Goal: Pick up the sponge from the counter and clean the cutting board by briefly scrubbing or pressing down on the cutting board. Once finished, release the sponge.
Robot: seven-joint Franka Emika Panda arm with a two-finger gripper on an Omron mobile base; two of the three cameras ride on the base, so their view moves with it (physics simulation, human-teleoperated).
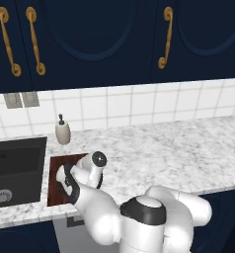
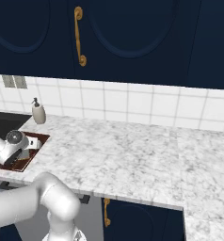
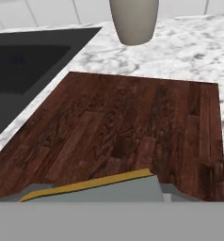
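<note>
Cutting board (image 3: 132, 122) lies on counter (image 1: 178, 148), right of sink (image 1: 16, 170) and in front of soap bottle (image 1: 63, 131).

The arm (image 1: 139, 217) is made of smooth, glossy white shells with rounded, swollen shapes, like thick tubes joined together. Between the white parts there are dark grey, almost black, bands at the joints. One joint ends in a round dark cap (image 1: 98, 159) with a lighter grey disc in its centre. No cables or screws are visible on it.
</note>
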